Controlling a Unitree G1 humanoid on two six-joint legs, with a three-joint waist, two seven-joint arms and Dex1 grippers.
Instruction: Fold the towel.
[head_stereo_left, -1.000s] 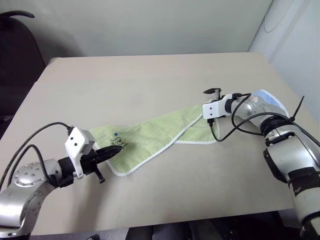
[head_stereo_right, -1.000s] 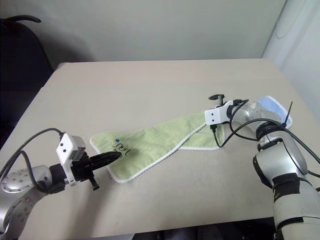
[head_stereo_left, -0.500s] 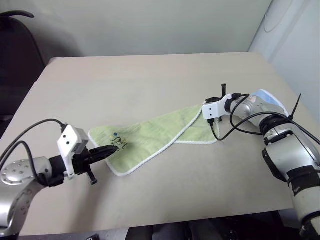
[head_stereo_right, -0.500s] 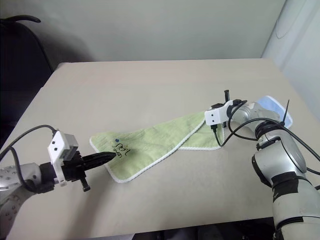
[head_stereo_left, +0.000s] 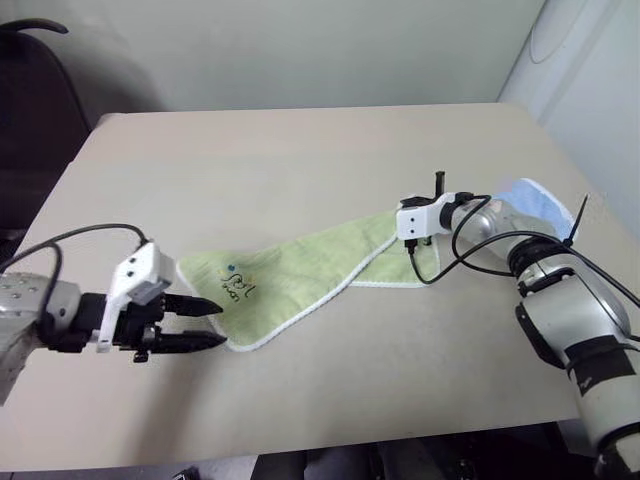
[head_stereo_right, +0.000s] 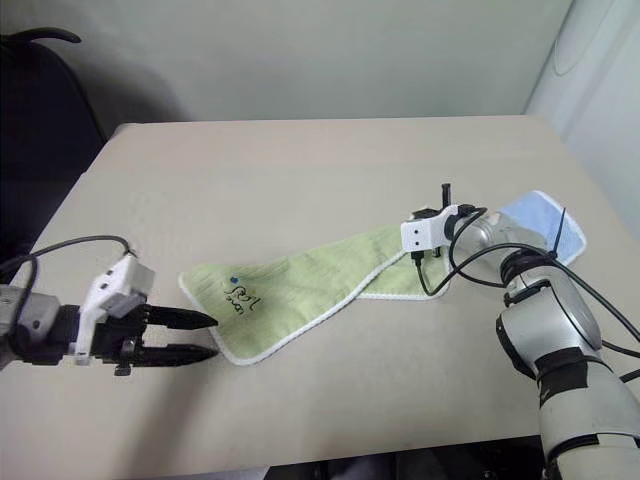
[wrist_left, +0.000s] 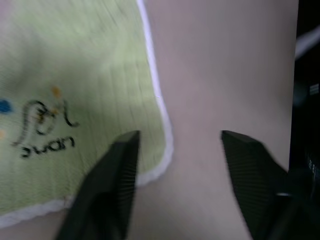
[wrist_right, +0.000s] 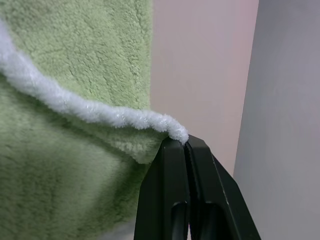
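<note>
Head views: the towel (head_stereo_left: 300, 275) lies on the counter (head_stereo_left: 300, 160) as a long, twisted strip running diagonally from near the left tool (head_stereo_left: 205, 323) up to the right tool (head_stereo_left: 436, 182). It is light green terry with white stitched edging and a small dark embroidered mark (head_stereo_left: 236, 287) near its left corner. A light blue cloth (head_stereo_right: 540, 222) lies by the right arm, near the counter's right edge.

Left wrist view: the left tool (wrist_left: 177, 145) stands with its two black fingers (wrist_left: 117, 170) spread apart, holding nothing. The towel corner with the embroidered mark lies flat on the counter, one finger over it, the other over bare counter.

Right wrist view: the right tool (wrist_right: 186, 145) is clamped tight on the white-edged corner of the towel.

Change from one second earlier: the left tool, then closed at the marked corner, now stands open just off that corner. The right tool still grips its corner.
</note>
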